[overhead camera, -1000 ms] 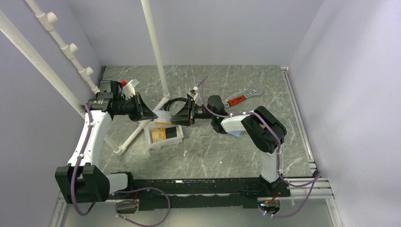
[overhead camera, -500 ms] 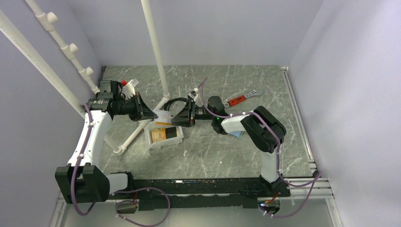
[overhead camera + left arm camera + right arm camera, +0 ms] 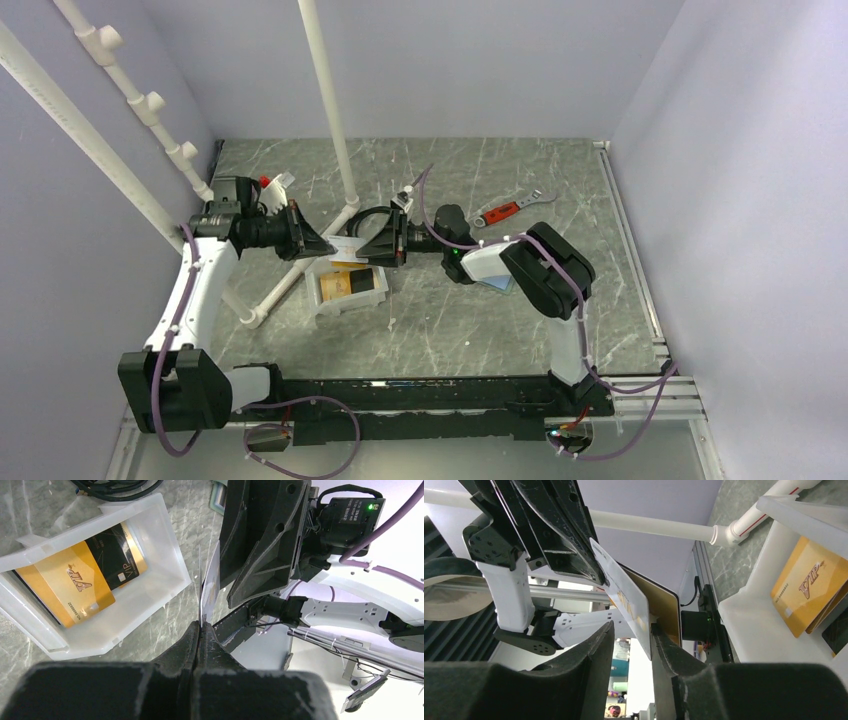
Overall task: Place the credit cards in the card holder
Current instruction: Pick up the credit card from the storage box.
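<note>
**A:** How far along is the job, in your judgement?

**B:** Near the beginning, I think. The white tray (image 3: 172,565) on the desk (image 3: 450,330) holds gold credit cards (image 3: 70,587) and a dark card (image 3: 117,547). The card holder (image 3: 497,285) lies flat on the desk under the right arm, apart from the tray. I see no card in it, but most of it is hidden, and I cannot tell if it is open.

**A:** And the cards in the air?

**B:** One white card (image 3: 626,597) and one gold card are raised above the tray, between the two pincers. The left pincer (image 3: 200,627) is closed on one end of them. The right pincer (image 3: 631,627) has its jaws on both sides of the other end. A gap shows beside the cards there, so I judge they are not clamped.

**A:** So what is left to do?

**B:** Almost everything. These cards must reach the holder and slide into a pocket, and then the cards in the tray must follow.

**A:** How are the arms posed?

**B:** The two pincers face each other nose to nose, nearly level, well off the desk. The left arm is stretched up from its base. The right arm is folded at the elbow and points to the left.
</note>
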Tool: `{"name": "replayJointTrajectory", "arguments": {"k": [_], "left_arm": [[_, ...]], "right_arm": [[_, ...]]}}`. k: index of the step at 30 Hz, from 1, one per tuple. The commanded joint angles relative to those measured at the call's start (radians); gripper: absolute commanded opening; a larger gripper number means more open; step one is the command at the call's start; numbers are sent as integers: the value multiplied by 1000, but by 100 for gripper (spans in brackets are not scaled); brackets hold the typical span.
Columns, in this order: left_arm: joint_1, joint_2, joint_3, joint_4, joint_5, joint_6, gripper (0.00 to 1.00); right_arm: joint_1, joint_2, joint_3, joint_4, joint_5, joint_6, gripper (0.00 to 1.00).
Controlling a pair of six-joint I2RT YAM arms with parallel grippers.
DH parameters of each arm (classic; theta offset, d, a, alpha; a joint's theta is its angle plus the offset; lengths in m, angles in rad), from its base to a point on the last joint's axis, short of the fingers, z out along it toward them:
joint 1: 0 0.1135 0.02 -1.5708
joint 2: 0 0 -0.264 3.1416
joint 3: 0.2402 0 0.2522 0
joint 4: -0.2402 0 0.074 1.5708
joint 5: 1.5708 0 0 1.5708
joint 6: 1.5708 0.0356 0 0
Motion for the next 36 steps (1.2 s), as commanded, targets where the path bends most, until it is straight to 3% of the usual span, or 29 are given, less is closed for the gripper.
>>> {"name": "replayJointTrajectory", "arguments": {"k": [1, 5, 10, 11, 13, 14, 16, 19, 22, 25, 27, 29, 36], "left_arm": [[6, -41, -18, 31, 39, -8, 0], [6, -43, -33, 35, 24, -10, 0], [6, -40, -52, -18, -60, 13, 0], [6, -39, -57, -27, -76, 15, 4], [6, -40, -69, -37, -105, 14, 18], [6, -40, -72, -40, -113, 12, 35], [6, -43, -72, -48, -130, 6, 58], [6, -54, -63, -58, -138, 8, 73], [6, -71, -42, -68, -133, 23, 78], [5, -77, -19, -51, -42, 58, 79], [-5, -70, -16, -6, 59, 61, 79], [-36, -60, -11, 28, 96, 47, 79], [-254, -11, 3, 133, 58, 12, 81]], "right_arm": [[7, 23, 40, 182, 23, 76, 32], [7, 57, 23, 256, 53, 137, 20], [6, 90, 6, 230, 60, 124, 3], [6, 99, 7, 237, 62, 130, 1], [6, 115, 10, 244, 62, 136, 0], [6, 122, 12, 239, 63, 133, 0], [6, 129, 15, 236, 56, 130, 0], [-16, 103, 1, 217, 36, 98, 0], [-65, 15, -5, 15, -55, -83, 0], [-108, -92, 15, -305, -195, -391, 0], [-111, -180, 75, -720, -228, -741, 0], [-105, -245, 159, -1121, -133, -1059, 0], [-96, -323, 130, -1253, -204, -1212, 0]]}}
